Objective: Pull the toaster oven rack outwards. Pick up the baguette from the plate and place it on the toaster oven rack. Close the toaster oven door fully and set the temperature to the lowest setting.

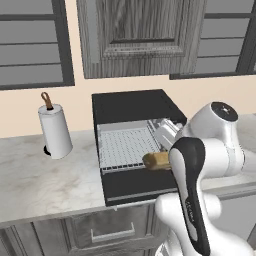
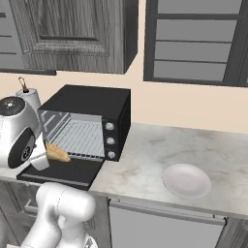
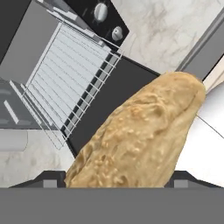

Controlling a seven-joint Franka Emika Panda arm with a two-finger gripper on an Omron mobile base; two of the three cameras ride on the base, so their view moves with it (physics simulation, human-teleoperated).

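Gripper (image 3: 117, 186) closed on the baguette (image 3: 140, 135), held above the lowered door (image 2: 63, 170) at the counter's (image 2: 145, 169) front edge. Beyond it, the rack (image 1: 125, 146) protrudes from the toaster oven (image 2: 92, 104); the plate (image 2: 186, 180) lies bare toward the counter's right end.

In the left base view the arm hides the gripper and all but one end of the baguette (image 1: 156, 160), along with the toaster oven (image 1: 131, 107)'s right front with its knobs. In the hand view the fingers (image 3: 48, 179) show on either side of the baguette, gripping it between them.
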